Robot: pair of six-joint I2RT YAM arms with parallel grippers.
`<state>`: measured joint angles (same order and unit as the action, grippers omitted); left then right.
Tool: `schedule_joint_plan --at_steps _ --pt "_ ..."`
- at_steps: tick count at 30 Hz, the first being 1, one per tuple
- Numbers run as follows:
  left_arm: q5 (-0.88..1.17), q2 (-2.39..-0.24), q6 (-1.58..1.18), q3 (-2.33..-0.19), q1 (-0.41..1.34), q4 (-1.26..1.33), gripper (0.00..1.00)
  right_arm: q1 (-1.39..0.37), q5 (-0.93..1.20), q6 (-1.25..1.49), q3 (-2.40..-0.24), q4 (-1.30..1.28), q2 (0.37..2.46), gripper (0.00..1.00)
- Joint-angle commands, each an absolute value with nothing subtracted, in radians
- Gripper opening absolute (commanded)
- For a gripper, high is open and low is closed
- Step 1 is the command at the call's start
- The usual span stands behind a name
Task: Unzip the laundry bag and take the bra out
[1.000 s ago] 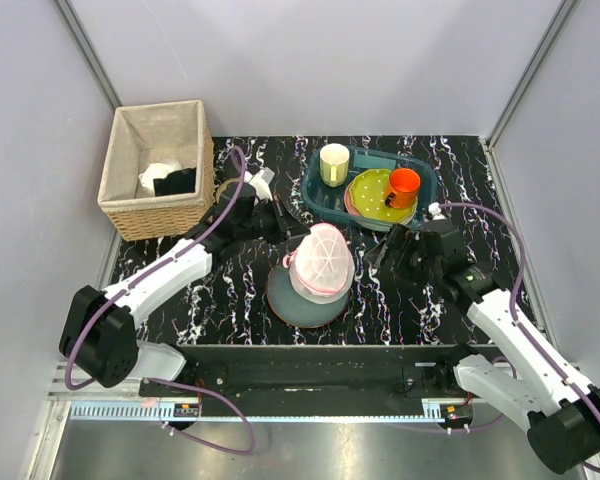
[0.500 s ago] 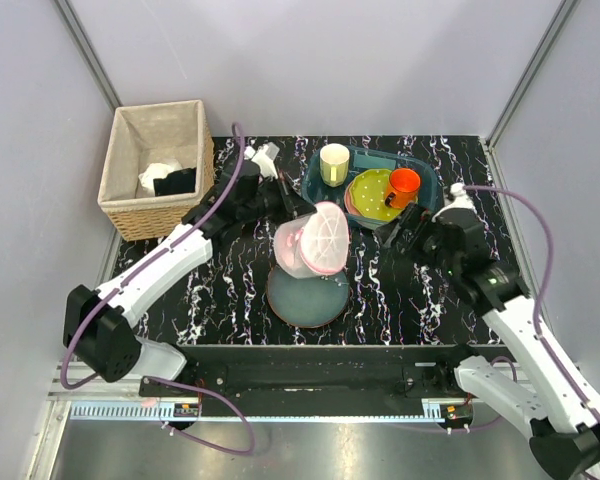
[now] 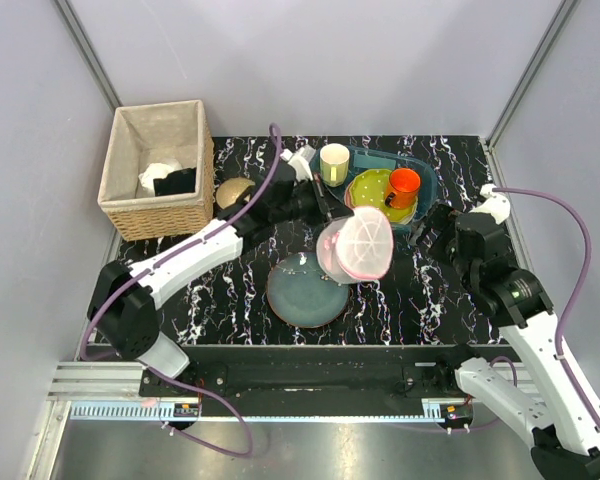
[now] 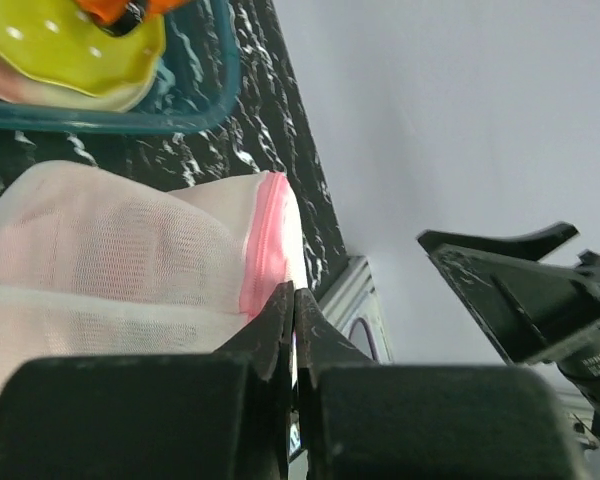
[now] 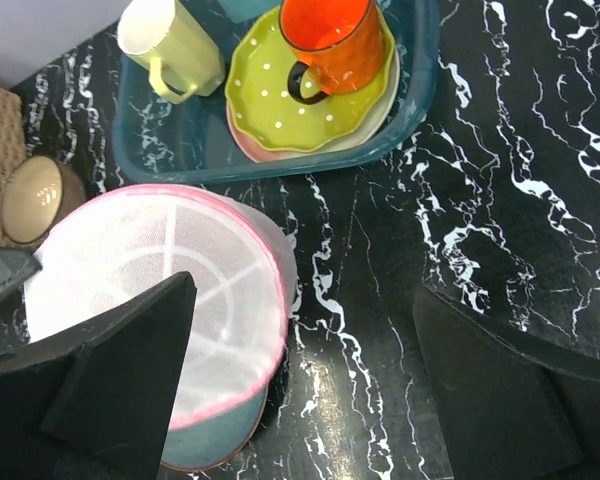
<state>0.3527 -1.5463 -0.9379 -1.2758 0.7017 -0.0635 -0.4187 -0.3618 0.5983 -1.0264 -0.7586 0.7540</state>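
The laundry bag [image 3: 358, 243], a round white mesh pouch with pink zip trim, hangs lifted off the table, tilted on its side, just right of the blue-grey plate [image 3: 298, 292]. My left gripper [image 3: 325, 205] is shut on the bag's upper left edge. In the left wrist view its jaws [image 4: 293, 300] are pressed together beside the pink trim, with the mesh [image 4: 120, 260] to their left. My right gripper [image 3: 432, 226] is open and empty to the right of the bag. In the right wrist view [image 5: 310, 390] the bag [image 5: 150, 290] lies by its left finger. Something pink, likely the bra, shows faintly through the mesh.
A teal tub [image 3: 320, 190] at the back holds a pale yellow cup [image 3: 334, 163], a green dotted plate [image 3: 372, 192] and an orange mug [image 3: 403, 185]. A wicker basket [image 3: 120, 160] with white and black cloths stands back left. A tan bowl [image 3: 234, 191] sits beside it.
My left gripper has lifted the bag off the blue-grey plate and carried it right and farther back. My right arm has drawn back to the right.
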Motion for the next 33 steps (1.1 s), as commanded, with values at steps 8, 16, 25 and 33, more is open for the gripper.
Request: schedule_joint_plan --at_steps 8,16,25,33 --pt "0.356 -1.548 -0.901 -1.137 0.75 0.012 0.95 -0.388 -0.324 0.624 -0.944 -0.752 0.788 1.0" --pt "0.258 -1.569 -0.6 -1.377 0.733 -0.322 0.99 -0.356 -0.152 0.712 -0.782 -0.707 0.772 1.0" --pt "0.415 -1.948 -0.425 -1.876 0.761 -0.607 0.88 -0.347 -0.241 0.732 -0.788 -0.807 0.693 1.0" --pt "0.52 -2.134 -0.396 -2.019 0.822 -0.695 0.69 -0.345 -0.249 0.745 -0.795 -0.844 0.664 1.0"
